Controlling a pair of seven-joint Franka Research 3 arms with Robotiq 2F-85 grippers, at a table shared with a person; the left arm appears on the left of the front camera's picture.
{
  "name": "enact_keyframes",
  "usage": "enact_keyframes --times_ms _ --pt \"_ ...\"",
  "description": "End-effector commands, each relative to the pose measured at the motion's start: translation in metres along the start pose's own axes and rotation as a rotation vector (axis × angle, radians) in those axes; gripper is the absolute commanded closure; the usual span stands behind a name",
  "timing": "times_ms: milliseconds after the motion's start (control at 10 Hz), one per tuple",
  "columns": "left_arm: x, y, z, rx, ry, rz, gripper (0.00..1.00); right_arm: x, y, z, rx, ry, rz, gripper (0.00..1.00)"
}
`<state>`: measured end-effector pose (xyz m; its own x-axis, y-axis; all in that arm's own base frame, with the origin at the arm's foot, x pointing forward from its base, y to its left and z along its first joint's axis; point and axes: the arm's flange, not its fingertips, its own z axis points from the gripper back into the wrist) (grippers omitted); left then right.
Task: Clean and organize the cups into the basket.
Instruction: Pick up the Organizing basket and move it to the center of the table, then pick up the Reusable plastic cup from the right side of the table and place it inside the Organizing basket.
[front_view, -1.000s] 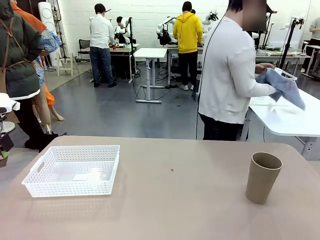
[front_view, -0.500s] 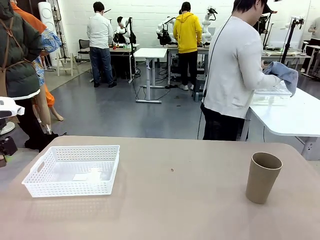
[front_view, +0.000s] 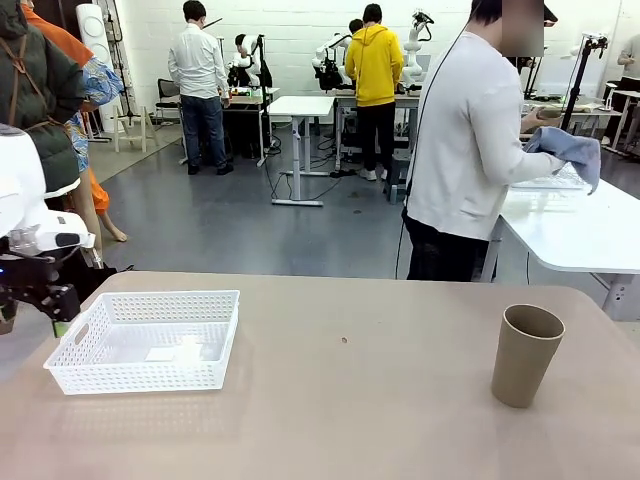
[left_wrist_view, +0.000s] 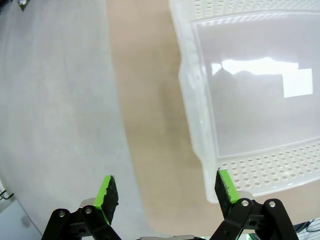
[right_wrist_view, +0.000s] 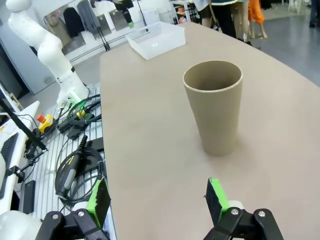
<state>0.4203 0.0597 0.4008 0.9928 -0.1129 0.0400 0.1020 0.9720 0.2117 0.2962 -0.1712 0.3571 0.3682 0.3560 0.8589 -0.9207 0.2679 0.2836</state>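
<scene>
One kraft-brown cup (front_view: 525, 355) stands upright and empty on the tan table at the right. In the right wrist view the cup (right_wrist_view: 215, 105) is just ahead of my right gripper (right_wrist_view: 157, 199), which is open with nothing between its green pads and hangs above the table's near edge. The white perforated basket (front_view: 60, 365) sits at the table's left. My left gripper (front_view: 38, 312) hovers by its left end. From the left wrist, that gripper (left_wrist_view: 166, 189) is open and empty over the table's edge, with the basket's rim (left_wrist_view: 192, 100) to the right of the gap.
A person in a white top (front_view: 470, 150) stands beyond the far edge, turned toward a white side table (front_view: 580, 235) and holding a blue cloth (front_view: 570, 150). Cables and gear (right_wrist_view: 75, 150) lie on a stand beside the table's near edge.
My left arm has come down into the front view at the left and moved in toward the basket's end. The person has turned further toward the side table with the cloth.
</scene>
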Motion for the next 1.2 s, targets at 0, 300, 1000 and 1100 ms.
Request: enact_keyframes --times_ms 0,300,1000,1100 --pt "0.013 -0.004 -0.012 -0.076 0.029 -0.018 0.0 -0.006 -0.01 -0.009 0.002 -0.006 0.031 0.0" --pt "0.023 -0.002 -0.034 -0.142 0.048 -0.004 0.0 -0.011 -0.013 -0.023 0.027 0.018 0.033 0.0" --pt "0.021 0.002 -0.039 -0.14 0.039 0.036 0.0 -0.006 -0.011 -0.02 0.039 0.024 0.044 0.0" --pt "0.022 0.004 -0.038 -0.148 0.021 0.044 0.0 -0.006 -0.013 -0.02 0.024 0.037 0.059 0.0"
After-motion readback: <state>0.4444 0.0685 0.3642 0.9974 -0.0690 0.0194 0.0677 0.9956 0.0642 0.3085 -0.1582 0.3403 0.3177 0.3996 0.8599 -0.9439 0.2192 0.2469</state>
